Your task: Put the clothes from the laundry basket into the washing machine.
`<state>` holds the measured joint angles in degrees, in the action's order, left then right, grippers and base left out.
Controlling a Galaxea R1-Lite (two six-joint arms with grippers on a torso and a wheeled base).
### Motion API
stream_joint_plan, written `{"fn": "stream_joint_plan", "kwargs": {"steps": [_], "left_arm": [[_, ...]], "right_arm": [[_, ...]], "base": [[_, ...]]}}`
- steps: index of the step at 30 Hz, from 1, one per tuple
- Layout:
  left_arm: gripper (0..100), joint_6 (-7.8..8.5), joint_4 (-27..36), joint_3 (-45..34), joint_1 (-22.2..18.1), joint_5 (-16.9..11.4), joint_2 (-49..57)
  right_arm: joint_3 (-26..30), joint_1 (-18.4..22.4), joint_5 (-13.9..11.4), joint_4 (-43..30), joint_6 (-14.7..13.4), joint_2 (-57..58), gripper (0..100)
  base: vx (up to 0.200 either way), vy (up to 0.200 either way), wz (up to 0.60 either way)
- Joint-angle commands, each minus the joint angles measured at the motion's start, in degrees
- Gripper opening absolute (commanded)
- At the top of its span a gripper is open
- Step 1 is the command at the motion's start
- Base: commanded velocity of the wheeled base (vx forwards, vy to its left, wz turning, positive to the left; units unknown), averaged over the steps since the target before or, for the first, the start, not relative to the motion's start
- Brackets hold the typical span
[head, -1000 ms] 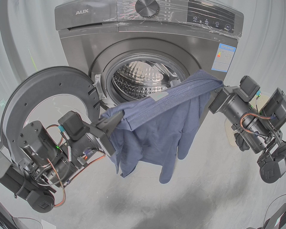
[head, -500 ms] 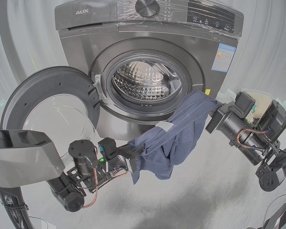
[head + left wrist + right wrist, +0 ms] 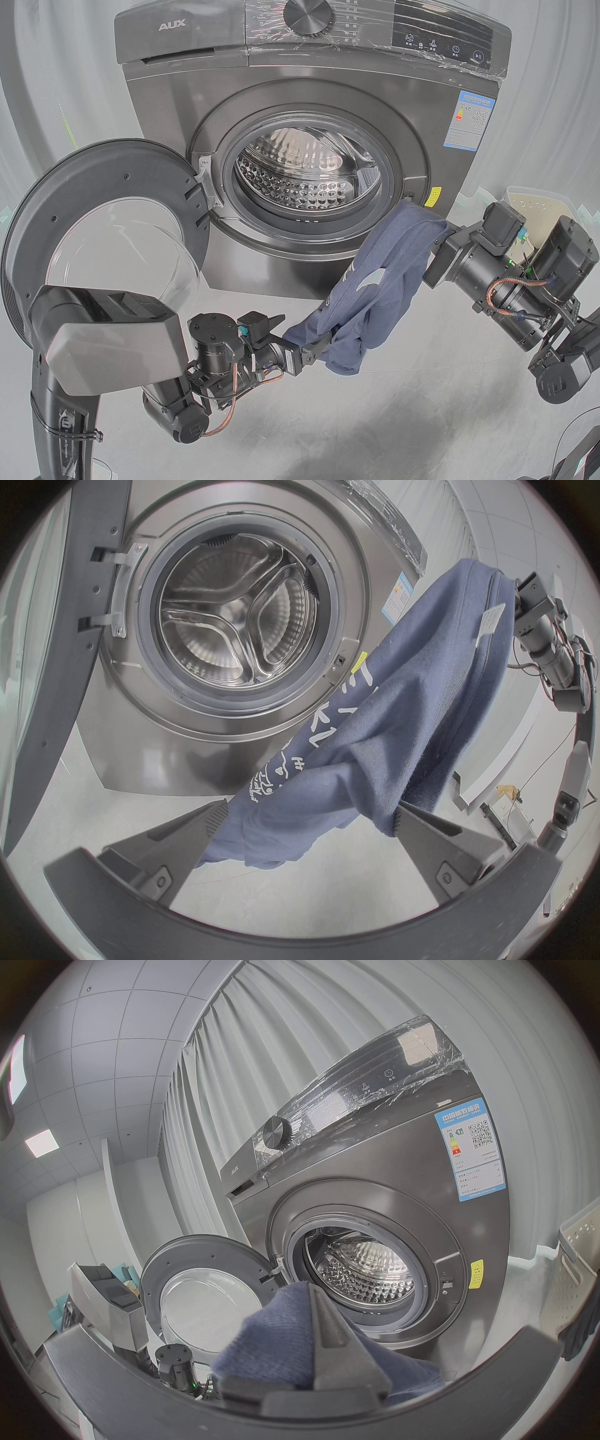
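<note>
Navy shirt (image 3: 381, 281) hung in air before washing machine (image 3: 312, 69), below drum mouth (image 3: 300, 162) and outside it. Right gripper (image 3: 440, 240) clamped shirt's upper end near machine's lower right front. Left gripper (image 3: 315, 350) sat low at shirt's bottom end, fingers (image 3: 187, 845) spread wide, cloth sagging between them. Door (image 3: 94, 181) stood swung open to left. Laundry basket (image 3: 540, 209) stood behind right arm, beside machine.
</note>
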<state>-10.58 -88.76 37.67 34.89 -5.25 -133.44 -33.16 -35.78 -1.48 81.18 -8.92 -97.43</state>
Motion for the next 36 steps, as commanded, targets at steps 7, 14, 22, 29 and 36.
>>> {"fn": "stream_joint_plan", "kwargs": {"steps": [7, 14, 22, 29, 36], "left_arm": [[100, 0.83, -0.2, -1.0, 0.6, 0.1, -1.2], [100, 1.53, -0.2, -2.2, 0.9, 0.2, 6.2], [100, 1.18, -0.1, -5.3, 1.2, 0.1, 12.7], [100, 1.44, -0.1, -11.7, 4.3, -0.5, 11.4], [100, 1.62, -0.1, -11.7, 9.0, -3.3, 8.3]], "right_arm": [[-1.4, 0.9, 0.2, -0.1, 0.0, -1.9, 0], [-2.1, 1.8, 1.2, -0.1, -0.1, -4.3, 0], [-2.3, 2.1, 1.3, -0.1, -0.2, -4.3, 0], [-3.8, 3.3, 1.5, -0.1, -0.4, -4.7, 0], [-5.3, 3.4, 2.9, -0.2, -0.6, -5.1, 0]], "base": [[0.000, 0.000, 0.00], [0.000, 0.000, 0.00], [0.000, 0.000, 0.00], [0.000, 0.000, 0.00], [0.000, 0.000, 0.00]]}}
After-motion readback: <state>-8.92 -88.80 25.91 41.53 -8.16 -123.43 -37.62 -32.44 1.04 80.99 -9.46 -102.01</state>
